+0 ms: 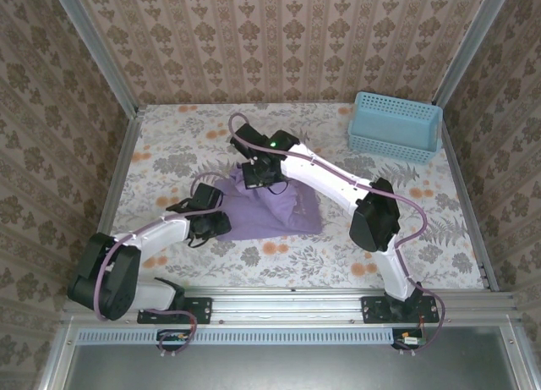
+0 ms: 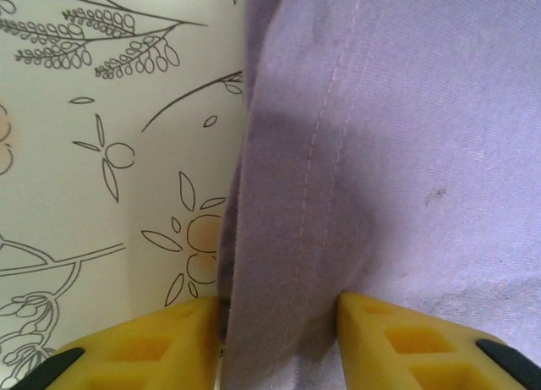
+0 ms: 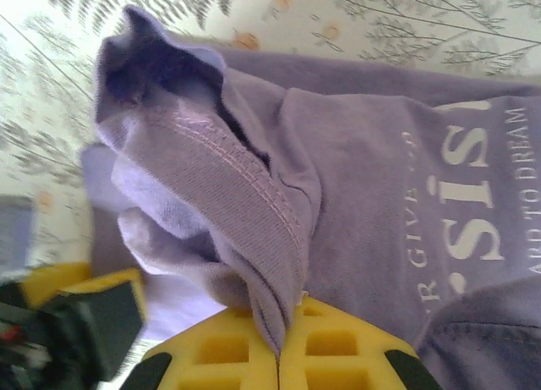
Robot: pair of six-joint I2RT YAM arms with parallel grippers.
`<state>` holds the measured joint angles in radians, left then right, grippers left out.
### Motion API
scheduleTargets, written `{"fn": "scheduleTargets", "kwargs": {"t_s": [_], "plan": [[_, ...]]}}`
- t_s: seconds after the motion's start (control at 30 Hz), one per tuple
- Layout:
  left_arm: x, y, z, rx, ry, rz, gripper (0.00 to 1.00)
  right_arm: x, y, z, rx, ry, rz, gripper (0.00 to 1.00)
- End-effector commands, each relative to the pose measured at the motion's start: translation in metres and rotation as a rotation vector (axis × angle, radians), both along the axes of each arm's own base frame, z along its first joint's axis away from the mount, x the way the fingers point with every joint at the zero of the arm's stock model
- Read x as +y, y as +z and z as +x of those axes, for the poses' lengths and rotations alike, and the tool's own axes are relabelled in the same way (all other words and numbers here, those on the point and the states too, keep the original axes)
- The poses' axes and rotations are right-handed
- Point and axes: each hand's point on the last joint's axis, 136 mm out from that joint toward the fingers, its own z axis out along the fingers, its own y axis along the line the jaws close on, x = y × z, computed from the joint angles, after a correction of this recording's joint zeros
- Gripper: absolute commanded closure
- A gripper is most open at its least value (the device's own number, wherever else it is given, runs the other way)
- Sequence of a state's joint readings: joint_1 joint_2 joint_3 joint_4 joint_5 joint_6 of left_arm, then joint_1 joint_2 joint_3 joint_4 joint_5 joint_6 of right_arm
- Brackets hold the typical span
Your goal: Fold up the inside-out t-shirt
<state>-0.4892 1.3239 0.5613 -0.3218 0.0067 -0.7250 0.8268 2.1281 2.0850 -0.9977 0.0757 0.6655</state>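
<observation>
shirt: the t-shirt (image 1: 279,212) is lying bunched on the bench (image 1: 338,255) between our arms | right fingers (image 3: 228,348): we are pinching its stitched edge, fully closed | left fingers (image 2: 169,335): straddling a hem, grip we cannot tell | risk: we are risking the hem slipping out if we lift before the left clamps

T-shirt (image 1: 270,208), basket (image 1: 395,126) on floral table (image 1: 338,255)

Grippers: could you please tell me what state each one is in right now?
Left gripper: open, astride the t-shirt hem.
Right gripper: shut on the t-shirt's stitched edge.
</observation>
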Motion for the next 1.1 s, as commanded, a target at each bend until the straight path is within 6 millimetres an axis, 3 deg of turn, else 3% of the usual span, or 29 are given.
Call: {"fn": "scheduleTargets", "kwargs": {"t_s": [0.0,0.33,0.53,0.63,0.73,0.83,0.9,0.97,1.07], "plan": [[-0.026,-0.010,-0.013,0.034,-0.052,-0.105,0.61,0.024,0.012,0.009,0.014,-0.075,0.164,1.00],[-0.022,-0.007,-0.014,0.007,-0.039,-0.106,0.64,0.050,-0.008,0.008,0.087,-0.162,0.286,1.00],[-0.013,0.003,-0.015,-0.034,-0.002,-0.103,0.62,0.055,-0.014,0.007,0.070,-0.171,0.272,0.97],[0.001,0.017,-0.016,-0.084,0.050,-0.091,0.50,0.062,-0.018,0.003,0.080,-0.138,0.266,0.75],[0.031,0.035,-0.023,-0.133,0.148,-0.036,0.41,0.075,-0.001,-0.005,0.054,-0.064,0.275,0.51],[0.056,0.058,-0.028,-0.204,0.223,-0.015,0.38,0.080,0.029,-0.013,0.005,0.001,0.303,0.43],[0.064,0.073,-0.029,-0.248,0.235,-0.011,0.36,0.069,0.049,-0.016,-0.048,0.015,0.294,0.42],[0.061,0.089,-0.026,-0.273,0.193,-0.011,0.34,0.045,0.063,-0.015,-0.120,-0.002,0.250,0.40],[0.035,0.105,-0.017,-0.258,0.062,-0.001,0.29,-0.002,0.066,-0.007,-0.205,-0.061,0.166,0.36]]}}
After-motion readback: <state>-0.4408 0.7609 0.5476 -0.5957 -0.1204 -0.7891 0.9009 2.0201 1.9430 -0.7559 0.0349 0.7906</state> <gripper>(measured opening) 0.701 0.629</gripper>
